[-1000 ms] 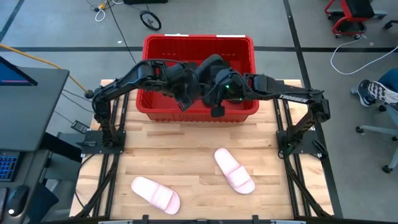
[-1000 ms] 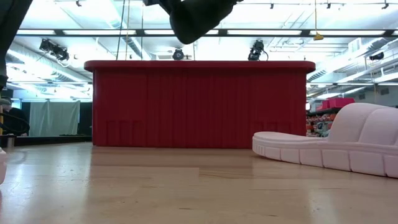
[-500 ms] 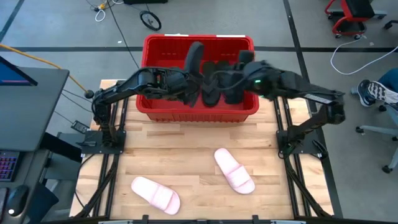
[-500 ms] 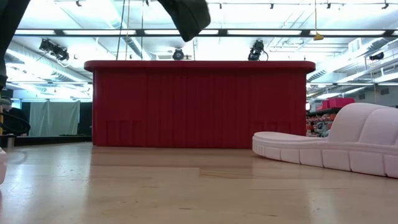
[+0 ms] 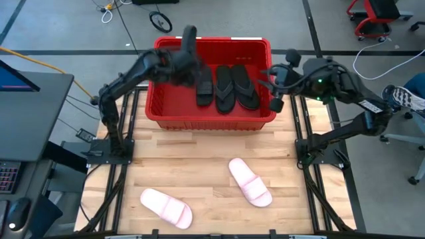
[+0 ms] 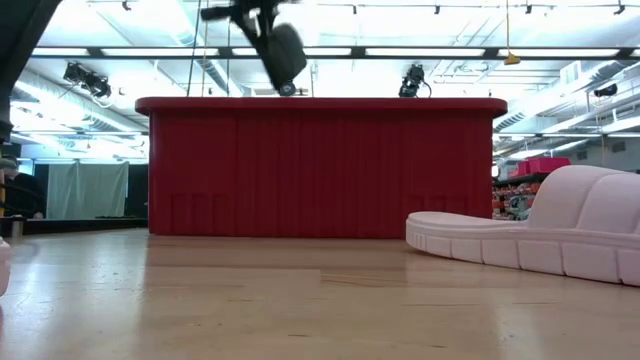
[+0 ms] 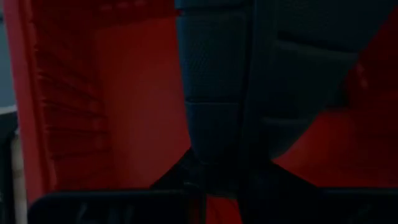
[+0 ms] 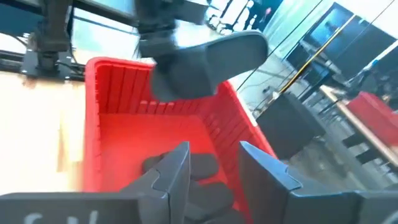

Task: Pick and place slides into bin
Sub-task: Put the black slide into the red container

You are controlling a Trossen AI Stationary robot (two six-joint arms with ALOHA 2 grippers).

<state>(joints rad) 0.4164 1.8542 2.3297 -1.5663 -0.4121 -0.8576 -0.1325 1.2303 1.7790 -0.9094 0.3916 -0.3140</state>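
Note:
The red bin (image 5: 212,121) stands at the table's far side. In it lie two black thong flip-flops (image 5: 224,86) (image 5: 246,86) and a black slide (image 5: 204,86). My left gripper (image 5: 183,66) is shut on another black slide (image 5: 190,41), raised above the bin's far left part; the low view shows it hanging (image 6: 283,50) over the rim. My right gripper (image 8: 214,163) is open with nothing between its fingers, and sits at the bin's right wall (image 5: 271,86). Two pale pink slides (image 5: 166,207) (image 5: 250,181) lie flat on the table in front. My left gripper comes at the black slide from above, slanting down, and holds it near one end (image 8: 163,59). The slide hangs tilted below the fingers, clear of the bin, with its free end (image 8: 249,45) toward the bin's far wall. The dark fingers and slide hide the exact place of contact.
Bare wooden table lies between the bin and the pink slides. Arm bases and frame rails (image 5: 109,139) (image 5: 319,143) stand at both table sides. A monitor (image 5: 20,86) sits left of the table, office chairs (image 5: 405,99) to the right.
My right gripper has drawn back from over the bin's middle toward the table's right edge and risen. My left gripper has swung with the black slide toward the bin's far left corner and rolled, so the slide has turned about. The flip-flops now lie uncovered in the bin.

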